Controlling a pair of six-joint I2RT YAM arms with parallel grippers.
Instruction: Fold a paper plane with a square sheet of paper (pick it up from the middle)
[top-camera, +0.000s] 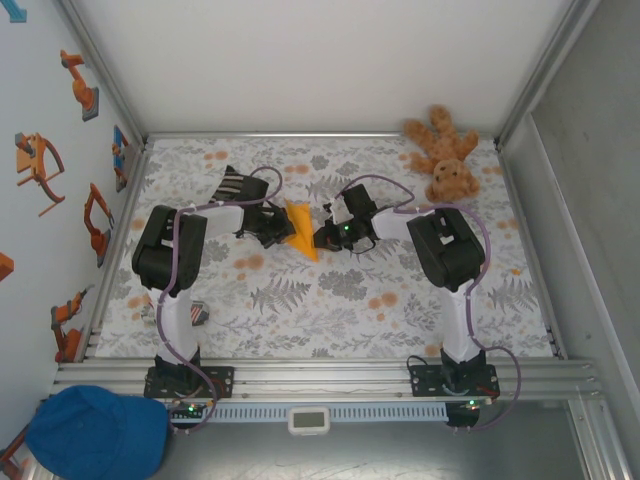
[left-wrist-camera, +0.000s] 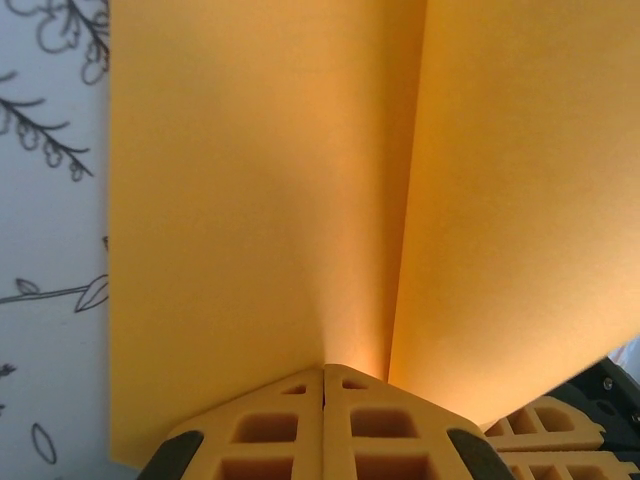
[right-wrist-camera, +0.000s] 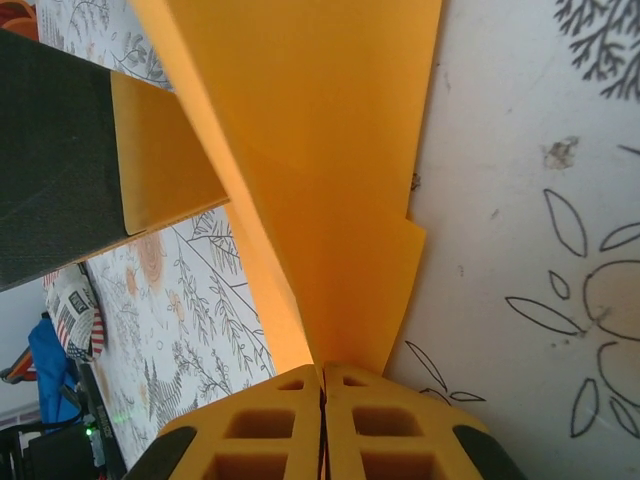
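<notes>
While both arms meet over the middle of the table (top-camera: 330, 320), I judge the step in hand to be the shaping of the last folds. The brown teddy bear (top-camera: 445, 155) lies well apart at 1 o'clock and the striped sock (top-camera: 235, 185) sits beside the left arm at 11 o'clock, so neither crowds the work. The paper plane (top-camera: 300, 228) is held between the arms just above the table's centre, wide end toward 12 o'clock and point toward 6. My left pincer (top-camera: 283, 232) is clamped on it from 9 o'clock, with the paper rising out of the closed seam. My right pincer (top-camera: 322, 238) is clamped on it from 3 o'clock in the same way. To do this well, I would move both wrists together and never pull them apart, since thin paper probably tears or slips. I would watch that the centre crease (left-wrist-camera: 412, 200) stays straight, and let go one side at a time, low over the table.
</notes>
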